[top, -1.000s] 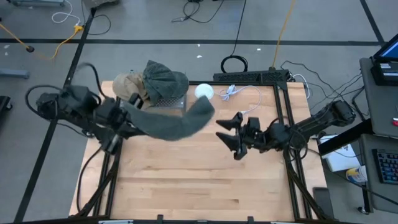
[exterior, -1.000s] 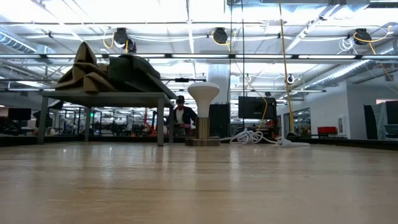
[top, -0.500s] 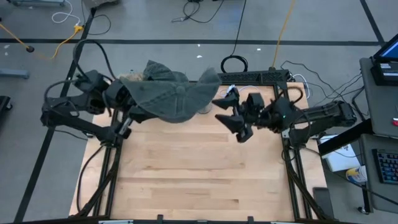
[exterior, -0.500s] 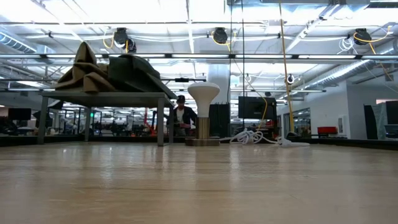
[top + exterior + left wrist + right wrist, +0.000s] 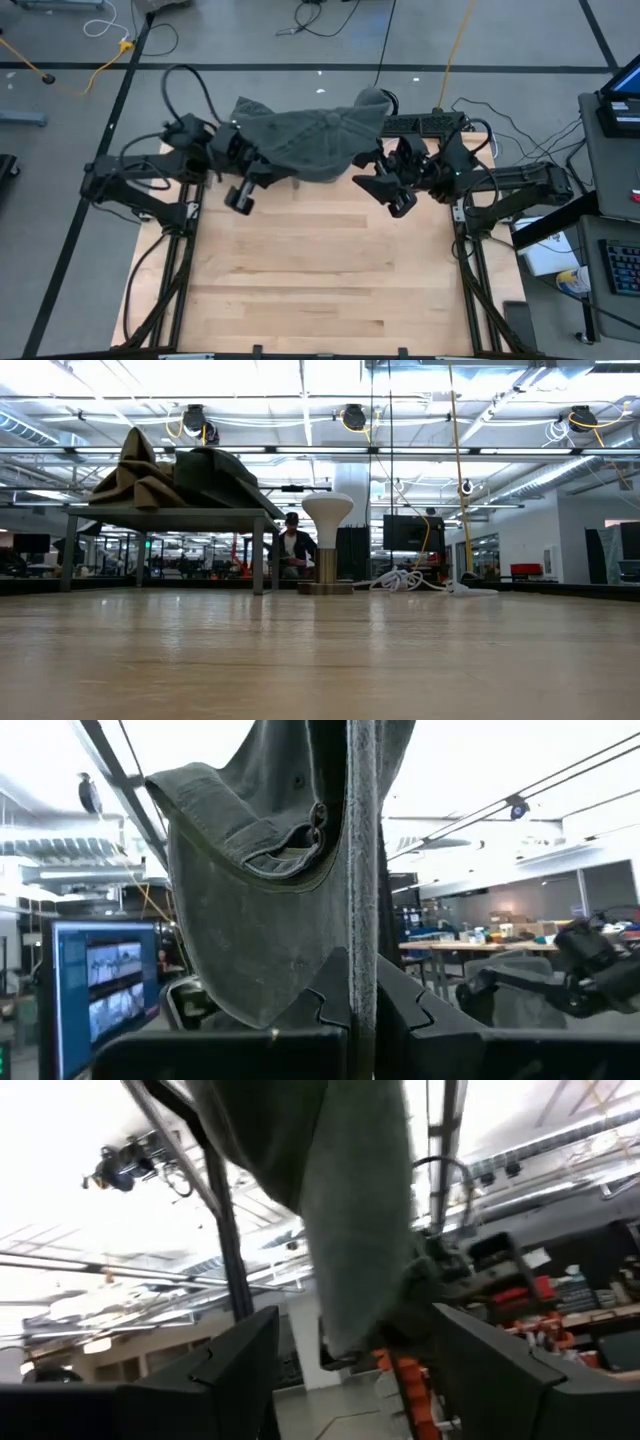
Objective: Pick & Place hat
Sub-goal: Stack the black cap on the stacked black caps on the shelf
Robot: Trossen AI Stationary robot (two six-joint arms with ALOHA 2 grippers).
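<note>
1. High view hides much from you: the grey hat [image 5: 310, 140] is spread wide over the far edge of the table [image 5: 320, 270], covering whatever lies beneath it.
2. Your left gripper [image 5: 362, 1000] is closed tight on the hat; in the left wrist view the fabric runs as a narrow strip between the two dark fingers [image 5: 420, 1010] and hangs as a folded brim and crown beyond them.
3. Your right gripper [image 5: 385, 185] stands just beside the hat's right edge with its jaws spread wide, holding nothing. In the right wrist view the grey cloth [image 5: 340, 1210] hangs between and beyond the two fingers [image 5: 230, 1360], but you cannot tell whether it touches either one.
4. Low view shows neither arm nor the held hat; both are up out of that frame.
5. Low view does show a raised metal stand [image 5: 170, 520] at the table's far left carrying a pile of folded hats [image 5: 170, 475], tan and dark; how many are stacked there is hard to make out.
6. One white lamp-shaped object [image 5: 327, 520] and one coil of white cable [image 5: 410, 580] are on the table near its far edge; one person [image 5: 291, 545] is far off in the room behind it.
7. Count: two arms, one hat held.
</note>
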